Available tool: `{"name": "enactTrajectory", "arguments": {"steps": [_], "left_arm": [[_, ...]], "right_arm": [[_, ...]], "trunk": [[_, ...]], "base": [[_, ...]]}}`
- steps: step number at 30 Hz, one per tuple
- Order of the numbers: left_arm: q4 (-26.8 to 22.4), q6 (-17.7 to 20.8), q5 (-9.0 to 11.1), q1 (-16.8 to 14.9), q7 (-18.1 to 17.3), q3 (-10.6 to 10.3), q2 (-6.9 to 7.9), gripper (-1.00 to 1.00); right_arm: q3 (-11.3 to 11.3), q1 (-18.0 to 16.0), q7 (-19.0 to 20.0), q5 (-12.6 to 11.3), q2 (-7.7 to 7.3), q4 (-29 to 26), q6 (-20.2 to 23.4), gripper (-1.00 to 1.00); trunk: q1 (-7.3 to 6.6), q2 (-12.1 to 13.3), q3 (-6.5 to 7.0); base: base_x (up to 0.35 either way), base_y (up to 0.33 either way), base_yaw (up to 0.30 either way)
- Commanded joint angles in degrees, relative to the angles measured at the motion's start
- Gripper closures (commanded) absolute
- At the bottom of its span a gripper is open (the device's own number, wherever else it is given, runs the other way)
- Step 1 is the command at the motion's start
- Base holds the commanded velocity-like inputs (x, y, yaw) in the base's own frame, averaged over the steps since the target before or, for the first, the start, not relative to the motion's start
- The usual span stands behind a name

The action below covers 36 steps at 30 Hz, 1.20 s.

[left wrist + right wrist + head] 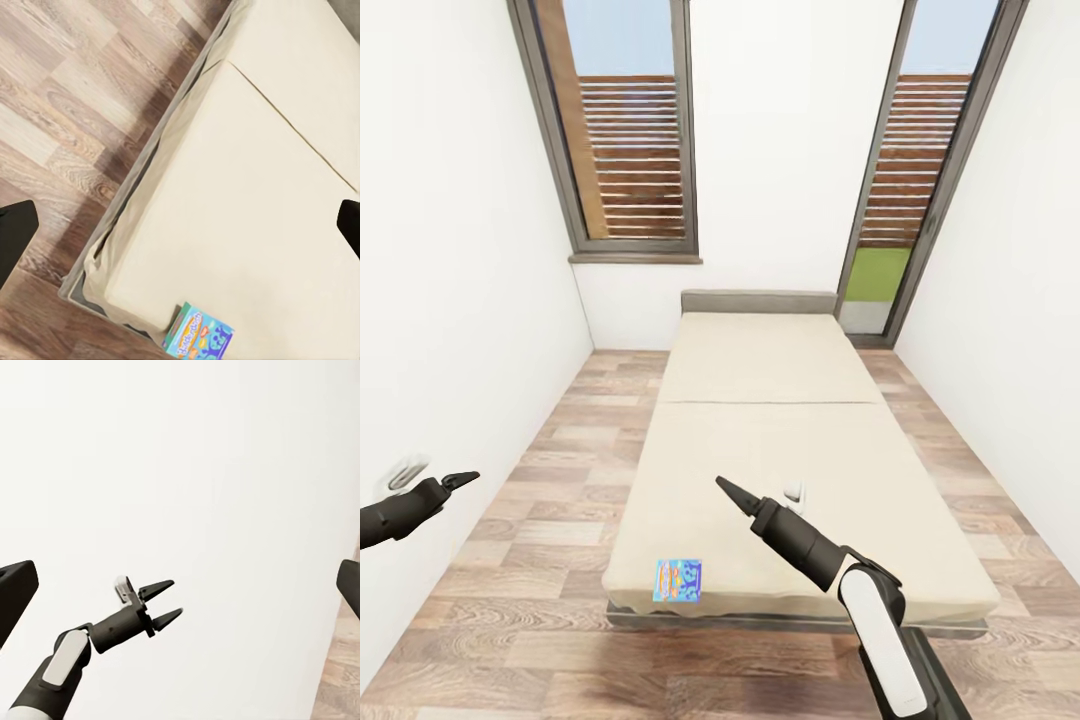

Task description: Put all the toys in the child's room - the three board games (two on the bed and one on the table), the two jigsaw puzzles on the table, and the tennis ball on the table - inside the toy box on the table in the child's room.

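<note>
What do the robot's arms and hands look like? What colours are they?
Each arm is mostly black near the end, with a rounded, tube-like wrist. The right arm has a white shell section further back. The left hand and right hand are black with two thin, pointed fingers, like a beak. A small pale block sits beside each wrist. No cables or markings show.

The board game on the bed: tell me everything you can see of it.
The board game is a small flat rectangular box with a bright blue cover carrying orange-yellow art and a green edge, apparently printed cardboard. It lies flat, cover up, on the beige bed, close to the foot edge, toward the robot's left. Only the mattress touches it. The right gripper hangs above the bed, farther up it and apart from the box. In the left wrist view the box sits by the mattress corner.
</note>
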Motion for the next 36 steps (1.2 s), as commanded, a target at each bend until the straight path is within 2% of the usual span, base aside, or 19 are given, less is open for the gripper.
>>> {"name": "enactTrajectory", "arguments": {"steps": [1, 11, 36], "left_arm": [[0.0, 0.5, 0.2, -0.1, -0.1, 0.1, 0.0, -1.0], [0.0, 0.5, 0.2, -0.1, -0.1, 0.0, -0.01, -1.0], [0.0, 0.5, 0.2, -0.1, -0.1, -0.1, -0.01, -1.0]], "right_arm": [[0.2, 0.0, -0.1, -0.4, 0.02, 0.0, 0.4, -1.0], [1.3, 0.0, -1.3, -0.4, -0.02, 0.0, -0.2, -1.0], [1.5, 0.0, -2.4, -0.6, -0.02, 0.0, -1.7, -1.0]], "trunk": [[0.04, -0.1, -0.02], [0.04, -0.1, 0.93], [0.04, -0.1, 3.3]], "base": [[0.0, 0.0, 0.0], [0.0, 0.0, 0.0], [0.0, 0.0, 0.0]]}}
